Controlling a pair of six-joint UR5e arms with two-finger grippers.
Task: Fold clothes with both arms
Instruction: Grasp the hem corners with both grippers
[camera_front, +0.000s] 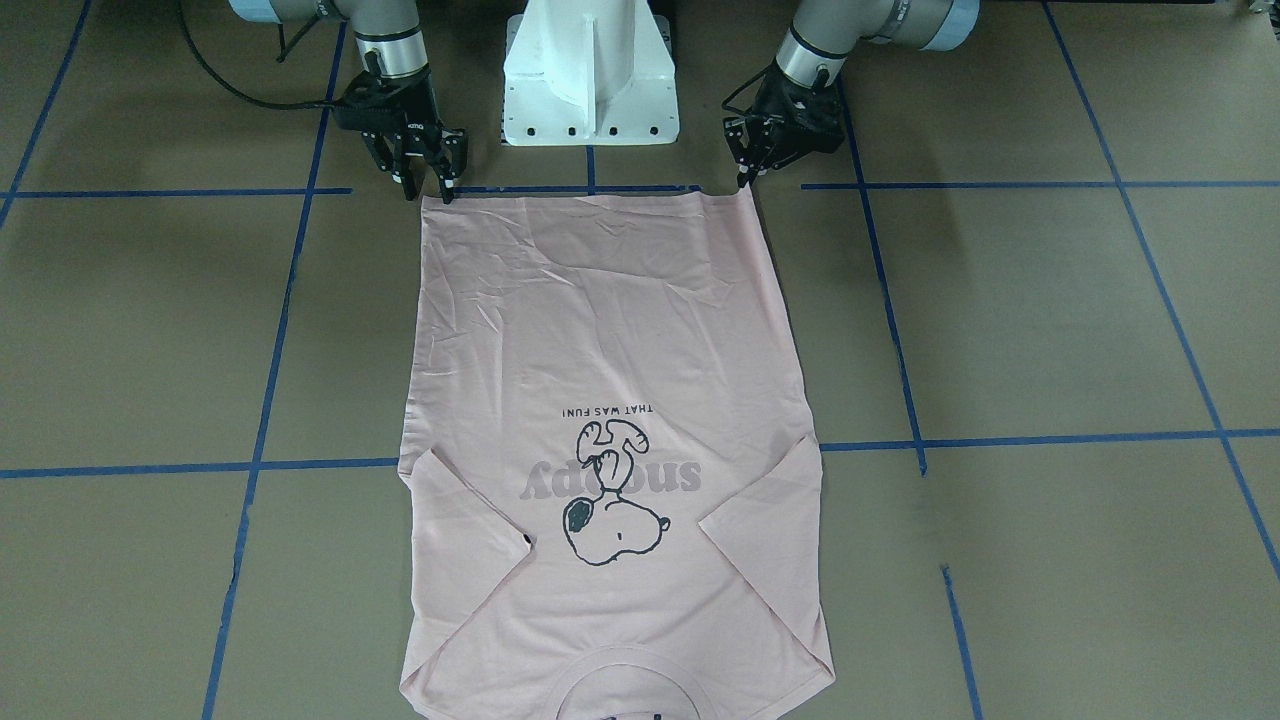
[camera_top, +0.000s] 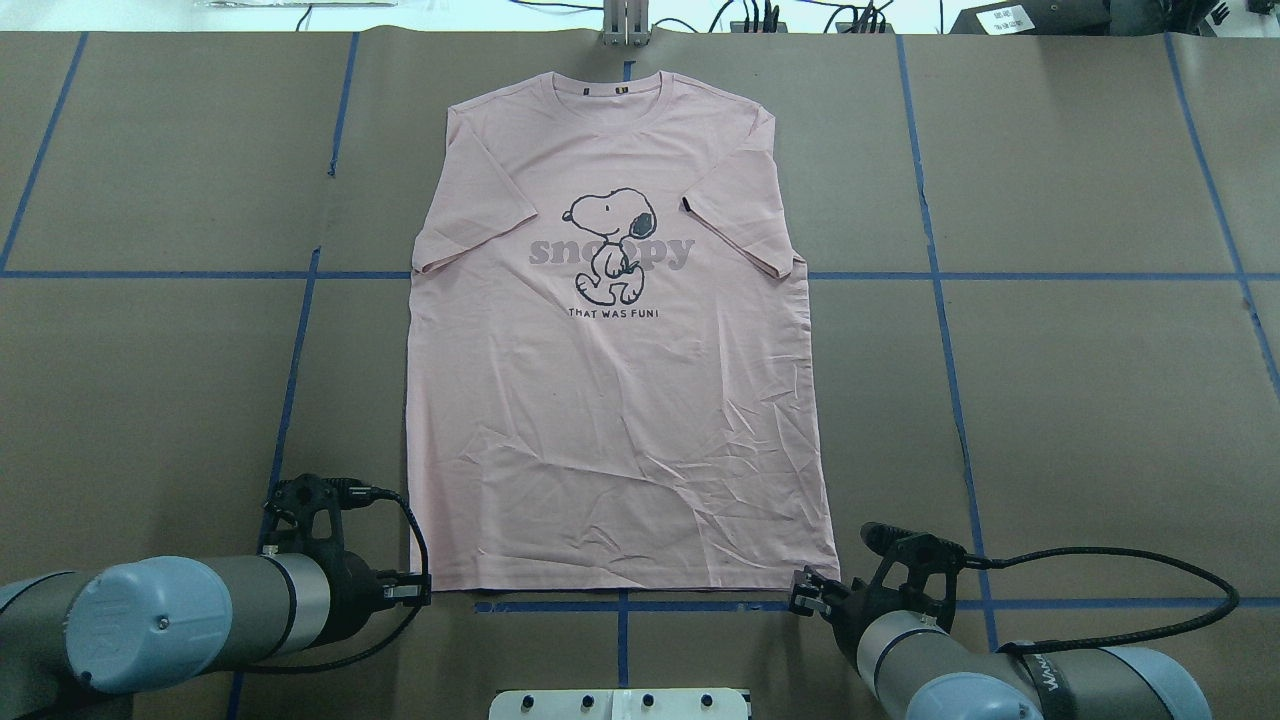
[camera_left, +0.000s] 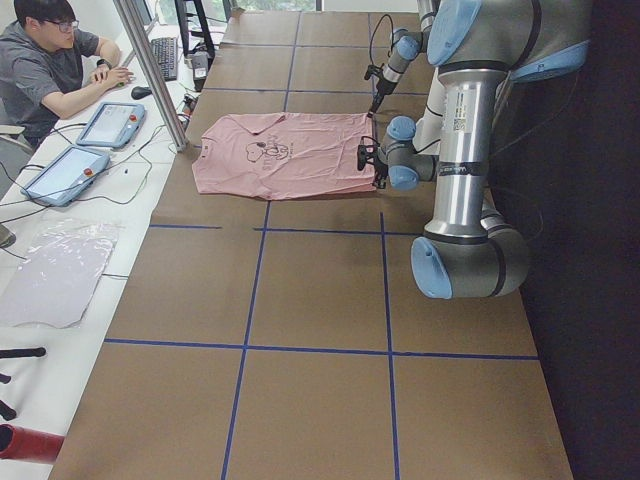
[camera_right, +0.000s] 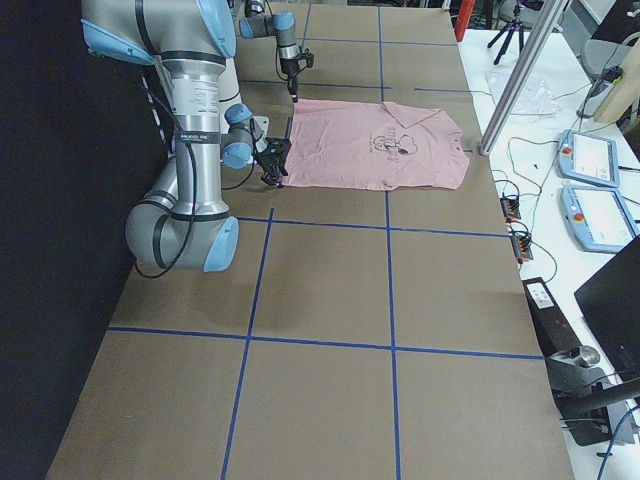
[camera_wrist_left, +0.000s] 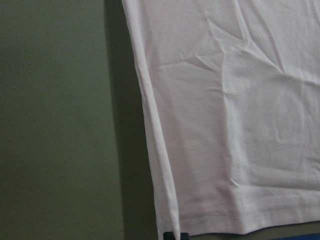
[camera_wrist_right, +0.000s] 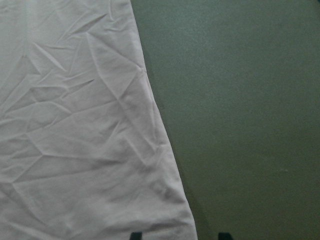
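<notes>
The pale pink T-shirt (camera_front: 600, 330) lies flat and print-up on the brown table, collar away from the robot, with its hem (camera_top: 620, 575) nearest me. My left gripper (camera_front: 747, 178) (camera_top: 418, 590) sits at the hem's left corner. In the left wrist view its fingertips (camera_wrist_left: 175, 236) are together, pinching that corner of the shirt (camera_wrist_left: 225, 125). At the other hem corner my right gripper (camera_front: 430, 190) (camera_top: 800, 597) is open. The right wrist view shows its fingertips (camera_wrist_right: 136, 236) spread either side of the shirt's corner (camera_wrist_right: 187, 225).
The white pedestal (camera_front: 590, 70) stands between the arms just behind the hem. Blue tape lines (camera_top: 940, 275) cross the brown table. A person (camera_left: 50, 60) sits at a side desk with tablets (camera_left: 110, 122). A metal post (camera_left: 150, 70) rises beside the collar end.
</notes>
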